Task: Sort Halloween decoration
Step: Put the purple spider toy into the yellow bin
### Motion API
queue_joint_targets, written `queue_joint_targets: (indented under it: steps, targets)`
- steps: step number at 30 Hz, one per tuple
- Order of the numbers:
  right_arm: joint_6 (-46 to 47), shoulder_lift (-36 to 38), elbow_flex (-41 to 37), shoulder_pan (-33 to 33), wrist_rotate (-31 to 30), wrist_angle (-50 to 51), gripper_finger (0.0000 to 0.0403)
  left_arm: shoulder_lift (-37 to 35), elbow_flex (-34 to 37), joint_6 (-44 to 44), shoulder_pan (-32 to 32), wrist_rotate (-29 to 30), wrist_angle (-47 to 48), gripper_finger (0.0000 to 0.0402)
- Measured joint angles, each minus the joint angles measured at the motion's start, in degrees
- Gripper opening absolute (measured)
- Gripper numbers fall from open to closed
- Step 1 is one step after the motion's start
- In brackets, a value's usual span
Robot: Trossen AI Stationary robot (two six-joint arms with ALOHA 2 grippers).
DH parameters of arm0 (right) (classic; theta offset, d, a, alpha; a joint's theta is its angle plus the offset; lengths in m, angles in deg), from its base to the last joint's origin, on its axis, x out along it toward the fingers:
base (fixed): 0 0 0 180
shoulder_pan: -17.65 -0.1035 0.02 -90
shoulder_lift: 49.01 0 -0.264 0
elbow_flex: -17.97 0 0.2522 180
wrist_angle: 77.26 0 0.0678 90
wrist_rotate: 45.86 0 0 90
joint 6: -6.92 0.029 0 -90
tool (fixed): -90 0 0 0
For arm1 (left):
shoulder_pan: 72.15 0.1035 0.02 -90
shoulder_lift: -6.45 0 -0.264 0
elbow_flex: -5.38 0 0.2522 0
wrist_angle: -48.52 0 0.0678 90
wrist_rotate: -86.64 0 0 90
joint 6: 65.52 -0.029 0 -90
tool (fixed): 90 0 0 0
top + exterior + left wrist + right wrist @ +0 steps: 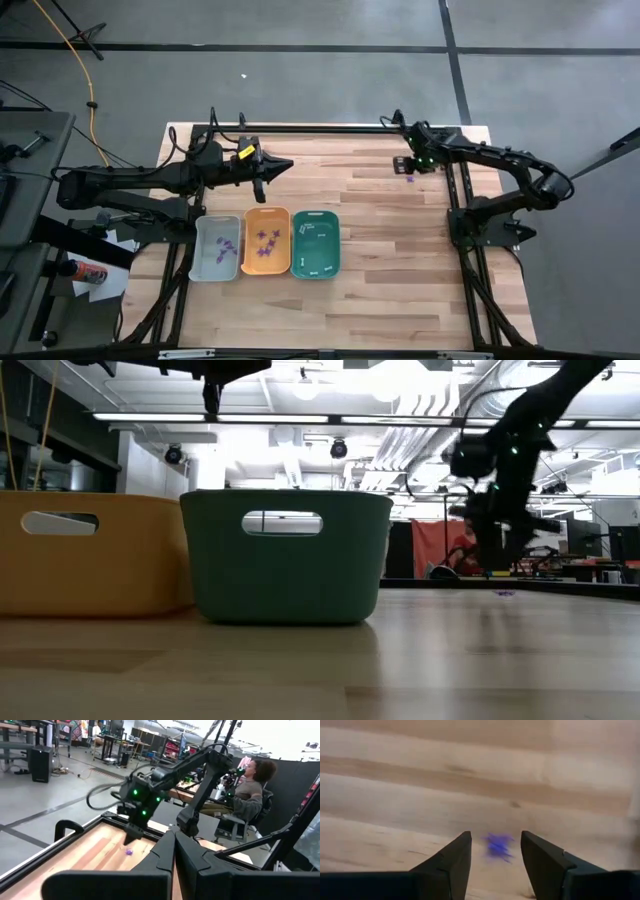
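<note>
While the teal tray [316,243] holds white sticks [312,232], purple pieces [264,245] fill the orange tray [266,214].

You had a pale wooden plank surface [390,290] framed by black rails. Three trays sat directly on it in a row near the front-left, touching or nearly so: a grey tray [197,262] on the outside, an orange tray [249,240] in the middle and a teal tray [331,243] on the inside. Well apart from them, near the far right corner, one purple piece [410,178] lay on the bare wood. In the right wrist view that purple piece [498,845] lay flat on the boards.
</note>
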State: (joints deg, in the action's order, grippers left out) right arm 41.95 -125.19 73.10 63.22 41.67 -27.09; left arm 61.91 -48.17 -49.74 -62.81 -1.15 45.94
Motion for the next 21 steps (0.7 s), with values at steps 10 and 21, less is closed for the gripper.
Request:
queue_joint_targets:
  steps: [10,21]
  targets:
    - [7.9,0.0,-10.5,1.0,-0.3,-8.9,0.0134,0.0,0.0,-0.9,0.5,0.4,0.0,0.0000]
    - [7.3,0.2,-12.6,0.9,0.6,-12.4,0.0044,0.0,0.0,-0.9,0.5,0.4,0.0,0.0000]
